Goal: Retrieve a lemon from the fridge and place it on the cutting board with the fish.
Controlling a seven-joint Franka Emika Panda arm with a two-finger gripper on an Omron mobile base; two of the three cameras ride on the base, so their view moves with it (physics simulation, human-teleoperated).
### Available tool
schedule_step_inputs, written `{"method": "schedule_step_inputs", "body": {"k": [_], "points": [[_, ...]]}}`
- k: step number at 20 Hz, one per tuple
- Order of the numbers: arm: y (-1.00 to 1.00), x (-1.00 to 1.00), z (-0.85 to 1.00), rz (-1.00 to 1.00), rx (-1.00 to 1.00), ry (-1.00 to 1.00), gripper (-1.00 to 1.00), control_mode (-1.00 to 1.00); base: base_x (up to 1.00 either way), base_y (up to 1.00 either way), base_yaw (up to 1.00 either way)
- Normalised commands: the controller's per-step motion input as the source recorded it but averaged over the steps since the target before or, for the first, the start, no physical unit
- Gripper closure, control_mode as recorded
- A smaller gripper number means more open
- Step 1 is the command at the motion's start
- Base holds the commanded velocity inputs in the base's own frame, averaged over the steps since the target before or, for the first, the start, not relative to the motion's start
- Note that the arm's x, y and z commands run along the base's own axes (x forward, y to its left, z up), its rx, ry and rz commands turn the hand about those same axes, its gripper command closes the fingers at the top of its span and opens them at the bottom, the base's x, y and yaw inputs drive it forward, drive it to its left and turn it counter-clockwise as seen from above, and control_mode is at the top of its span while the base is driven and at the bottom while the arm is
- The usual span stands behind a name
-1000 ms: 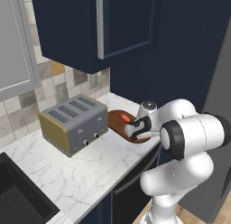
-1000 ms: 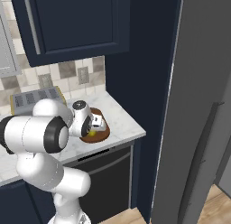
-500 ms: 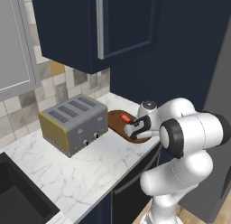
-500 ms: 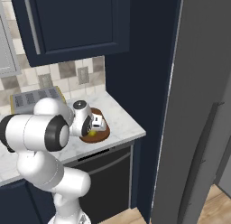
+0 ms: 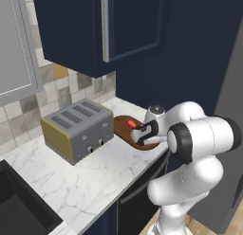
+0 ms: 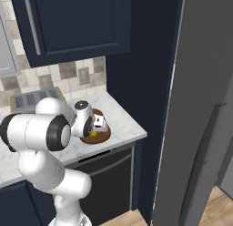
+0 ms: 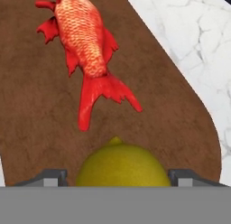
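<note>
Left base: gripper [image 5: 145, 135] low over the board [image 5: 124, 126] beside the toaster [image 5: 77, 130], pose unchanged from earlier. Right base: lemon [image 6: 93, 134] on board. Hand view: lemon sits between the fingertips [image 7: 50, 177], gaps each side, jaws look spread; fish [image 7: 88, 47] beyond.

arm: folded low, forward | gripper [image 7: 118, 175]: jaws parted, pointing down

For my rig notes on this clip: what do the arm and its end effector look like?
A rendered arm of glossy white rounded links with dark grey to black bands at the joints. A round dark-topped cap sits near the wrist. The end effector is a white block with black parts and two small grey fingertips. No cables show.
</note>
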Motion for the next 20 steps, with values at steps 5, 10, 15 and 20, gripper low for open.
{"method": "schedule_step_inputs", "body": {"k": [5,10,15,20], "points": [[0.00,0.00,-0.08,0.00,0.00,0.00,-1.00,-1.00,0.00,0.00,0.00],[0.00,0.00,-0.02,0.00,0.00,0.00,-1.00,-1.00,0.00,0.00,0.00],[0.00,0.00,0.00,0.00,0.00,0.00,-1.00,-1.00,0.00,0.00,0.00],[0.00,0.00,0.09,-0.01,-0.01,0.00,-1.00,-1.00,0.00,0.00,0.00]]}}
